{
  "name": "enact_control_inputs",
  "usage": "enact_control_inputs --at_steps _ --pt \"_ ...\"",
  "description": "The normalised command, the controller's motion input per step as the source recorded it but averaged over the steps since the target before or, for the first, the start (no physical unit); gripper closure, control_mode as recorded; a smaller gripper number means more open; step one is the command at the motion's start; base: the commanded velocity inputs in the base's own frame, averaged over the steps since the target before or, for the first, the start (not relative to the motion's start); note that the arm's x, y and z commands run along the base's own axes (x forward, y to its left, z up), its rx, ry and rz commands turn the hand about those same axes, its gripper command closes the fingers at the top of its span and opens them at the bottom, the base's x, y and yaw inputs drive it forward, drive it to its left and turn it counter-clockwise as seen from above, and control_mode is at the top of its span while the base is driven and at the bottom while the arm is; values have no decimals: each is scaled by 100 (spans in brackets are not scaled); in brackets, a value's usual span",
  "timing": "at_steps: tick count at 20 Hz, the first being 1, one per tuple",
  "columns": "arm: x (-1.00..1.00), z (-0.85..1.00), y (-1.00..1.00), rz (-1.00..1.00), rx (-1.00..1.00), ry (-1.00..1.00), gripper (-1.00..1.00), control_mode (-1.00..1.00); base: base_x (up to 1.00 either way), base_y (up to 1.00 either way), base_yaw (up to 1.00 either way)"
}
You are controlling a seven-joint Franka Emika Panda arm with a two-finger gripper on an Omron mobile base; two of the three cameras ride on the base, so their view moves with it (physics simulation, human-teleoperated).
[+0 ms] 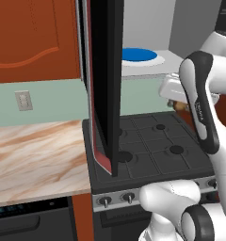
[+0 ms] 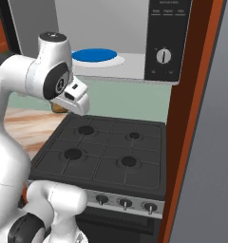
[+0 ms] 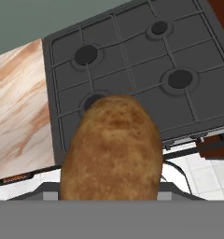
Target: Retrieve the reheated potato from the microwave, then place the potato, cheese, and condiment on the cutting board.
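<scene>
Potato (image 3: 111, 147): one, a lumpy oval with mottled tan-brown skin, sitting large and close in the hand view, above the front left part of the stove. In the right base view a small tan patch of it is peeking out behind the white wrist.

Hand (image 2: 71, 102): its fingertips are hidden behind the potato in the hand view; the potato is sitting right between where they rise, so the hand is gripping it, jaws roughly half parted.

Microwave (image 2: 166, 40): one, a wide silver-grey box mounted above the stove, its door (image 1: 105, 84) standing open, black with a red-edged inner face. The right base view is showing its control panel with one round white knob. Inside is lying one round white turntable with a blue disc (image 2: 94, 56) on it.

Stove (image 2: 106, 152): one, black, matte, gridded grate, four round burners. The right base view is showing three front dials, the left base view at least three.

Surface (image 1: 37, 157): marbled cream and brown stone, left of the stove.
</scene>
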Motion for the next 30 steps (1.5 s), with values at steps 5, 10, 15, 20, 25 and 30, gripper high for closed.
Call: enact_control_inputs --at_steps 5,10,15,20,25,30 --pt "-7 -41 16 28 2 11 100 -100 0 0 0" --pt "8 -44 24 18 0 2 100 -100 0 0 0" --pt "28 -30 16 13 0 0 100 -100 0 0 0" --pt "33 -31 17 11 -4 0 100 -100 0 0 0" --pt "34 -34 21 5 -8 0 100 -100 0 0 0" --pt "30 -31 18 2 -7 -1 100 -100 0 0 0"
